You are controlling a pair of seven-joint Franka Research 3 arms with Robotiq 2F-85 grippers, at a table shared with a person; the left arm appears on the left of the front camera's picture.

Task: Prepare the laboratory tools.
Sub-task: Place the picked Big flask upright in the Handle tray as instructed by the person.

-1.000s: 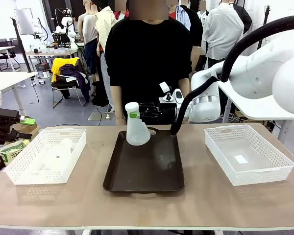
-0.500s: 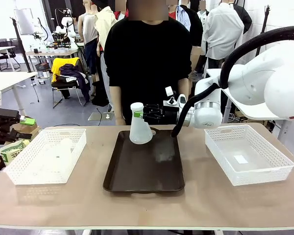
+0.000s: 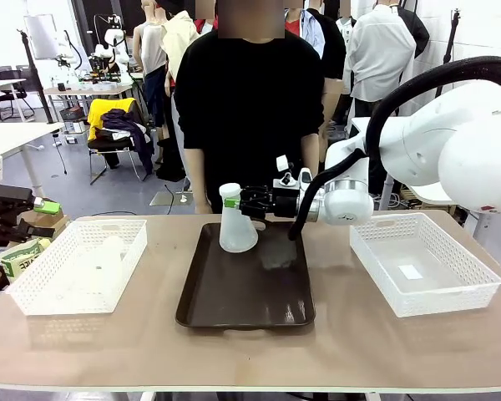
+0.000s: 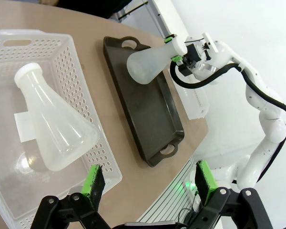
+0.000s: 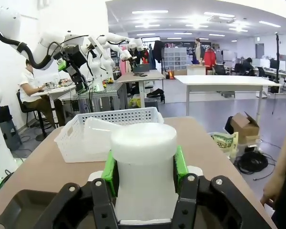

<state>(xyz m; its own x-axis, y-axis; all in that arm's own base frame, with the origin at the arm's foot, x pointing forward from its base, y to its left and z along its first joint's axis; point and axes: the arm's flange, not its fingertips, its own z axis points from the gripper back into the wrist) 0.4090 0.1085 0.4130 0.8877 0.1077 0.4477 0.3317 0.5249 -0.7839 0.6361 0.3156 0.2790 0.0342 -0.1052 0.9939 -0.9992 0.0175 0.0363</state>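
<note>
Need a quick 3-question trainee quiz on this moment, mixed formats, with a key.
1. True or false: the right gripper is shut on the neck of a flask over the far end of the tray.
2. Fill in: the left gripper is ____ (open/shut).
3. Where is the second flask?
A) upright on the tray
B) lying in the left basket
C) held in the left gripper

Key: 1 true; 2 open; 3 B.

Base of flask point(image 5: 143, 143) in plain view below right gripper point(image 5: 144, 170).
</note>
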